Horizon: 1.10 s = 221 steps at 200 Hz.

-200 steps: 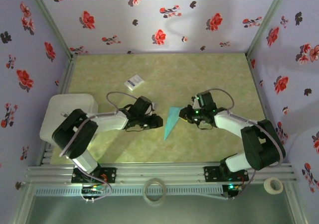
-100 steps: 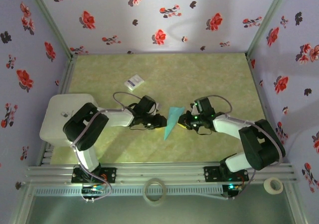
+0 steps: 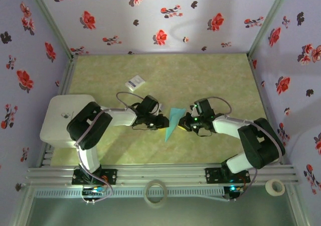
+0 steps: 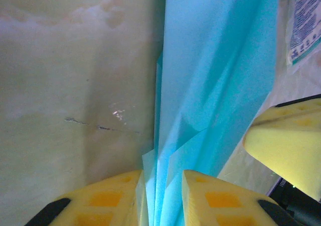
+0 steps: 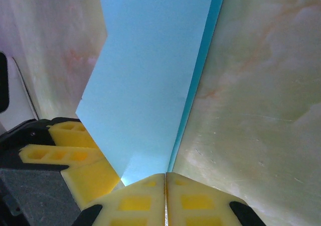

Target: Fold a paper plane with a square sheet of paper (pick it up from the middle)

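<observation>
Lilac walls w/ red flowers round green-yellow marbled table

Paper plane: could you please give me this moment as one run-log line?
paper plane: folded teal dart, on table | left claw: part open around its layered folds | right claw: shut on its opposite edge

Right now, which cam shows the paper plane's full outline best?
Top external: almost the whole paper plane shows, wide end far, point near. Left wrist is a close-up of its layered folds; right wrist, one flat panel and a folded edge.
</observation>
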{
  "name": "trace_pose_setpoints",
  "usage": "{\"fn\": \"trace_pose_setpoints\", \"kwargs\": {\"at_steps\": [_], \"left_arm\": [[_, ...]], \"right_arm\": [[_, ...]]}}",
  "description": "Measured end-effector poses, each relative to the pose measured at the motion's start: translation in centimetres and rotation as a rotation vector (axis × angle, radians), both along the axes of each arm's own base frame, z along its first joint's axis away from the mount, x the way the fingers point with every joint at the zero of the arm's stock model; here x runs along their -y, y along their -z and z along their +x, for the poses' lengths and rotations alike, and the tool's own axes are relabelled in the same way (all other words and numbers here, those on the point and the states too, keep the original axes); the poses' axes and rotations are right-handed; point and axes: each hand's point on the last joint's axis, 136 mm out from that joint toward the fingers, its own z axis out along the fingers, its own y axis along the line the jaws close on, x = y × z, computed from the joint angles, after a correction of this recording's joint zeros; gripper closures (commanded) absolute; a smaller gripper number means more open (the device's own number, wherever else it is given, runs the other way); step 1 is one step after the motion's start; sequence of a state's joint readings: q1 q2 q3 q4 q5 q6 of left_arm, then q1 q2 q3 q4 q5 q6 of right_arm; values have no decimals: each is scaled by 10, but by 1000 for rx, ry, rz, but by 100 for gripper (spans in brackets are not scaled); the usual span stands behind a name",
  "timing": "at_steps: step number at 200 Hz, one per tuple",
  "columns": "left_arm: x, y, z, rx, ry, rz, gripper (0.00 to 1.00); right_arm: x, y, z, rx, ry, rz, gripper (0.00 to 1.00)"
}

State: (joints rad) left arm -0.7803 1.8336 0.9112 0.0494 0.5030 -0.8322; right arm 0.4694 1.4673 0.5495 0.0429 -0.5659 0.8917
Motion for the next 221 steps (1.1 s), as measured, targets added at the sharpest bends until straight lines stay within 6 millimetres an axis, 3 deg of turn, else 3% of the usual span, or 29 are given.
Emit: {"fn": "trace_pose_setpoints", "kwargs": {"at_steps": [136, 221], "left_arm": [[5, 1, -5, -34, 26, -20, 78], [11, 2, -8, -52, 51, -53, 80]], "right_arm": [[-5, 19, -11, -62, -32, -17, 90], [-5, 19, -12, -64, -32, -22, 88]]}}
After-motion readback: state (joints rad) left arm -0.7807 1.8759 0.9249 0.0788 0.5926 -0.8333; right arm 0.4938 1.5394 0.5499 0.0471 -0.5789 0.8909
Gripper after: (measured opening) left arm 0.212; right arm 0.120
